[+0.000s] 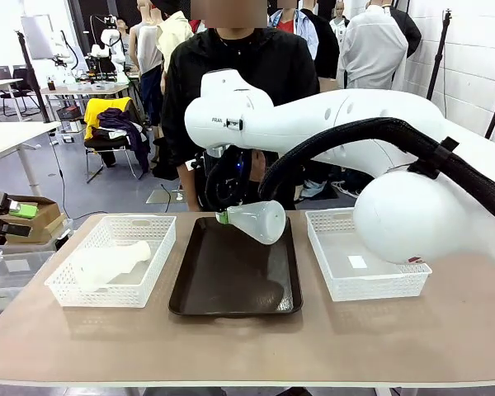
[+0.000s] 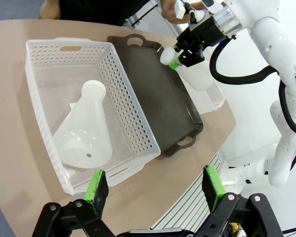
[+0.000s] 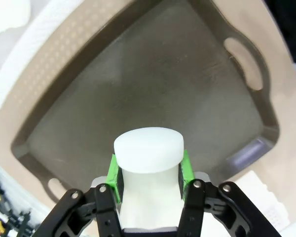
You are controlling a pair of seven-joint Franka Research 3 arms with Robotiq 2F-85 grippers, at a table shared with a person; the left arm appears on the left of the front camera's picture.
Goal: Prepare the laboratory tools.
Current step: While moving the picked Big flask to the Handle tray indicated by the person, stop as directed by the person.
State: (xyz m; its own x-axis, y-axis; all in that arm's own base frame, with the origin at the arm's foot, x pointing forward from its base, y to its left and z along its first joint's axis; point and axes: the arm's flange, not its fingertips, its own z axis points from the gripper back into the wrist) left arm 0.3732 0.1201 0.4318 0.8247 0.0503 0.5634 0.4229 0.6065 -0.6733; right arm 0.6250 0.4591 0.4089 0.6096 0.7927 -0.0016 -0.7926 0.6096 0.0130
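Near the table's left edge, left gripper point(image 2: 154, 183) is hanging wide apart, gripping nothing, beside the basket point(image 2: 133, 123). One flask point(image 2: 86, 131) is lying on its side in that basket. Farther on, right gripper point(image 3: 149, 170) is clamping the second flask point(image 1: 260, 221) by its neck, tilted, above the tray's point(image 1: 231, 285) far end. Probably placing it; next, turning it base-down, lowering, releasing.

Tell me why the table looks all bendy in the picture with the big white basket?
Left wrist view: its wide-angle lens curves the table edge and stretches the basket. Right wrist view: the held flask sits very near the lens, so its rim looks soft and glaring white. Front view: sharp, with a soft shadow on the tray.
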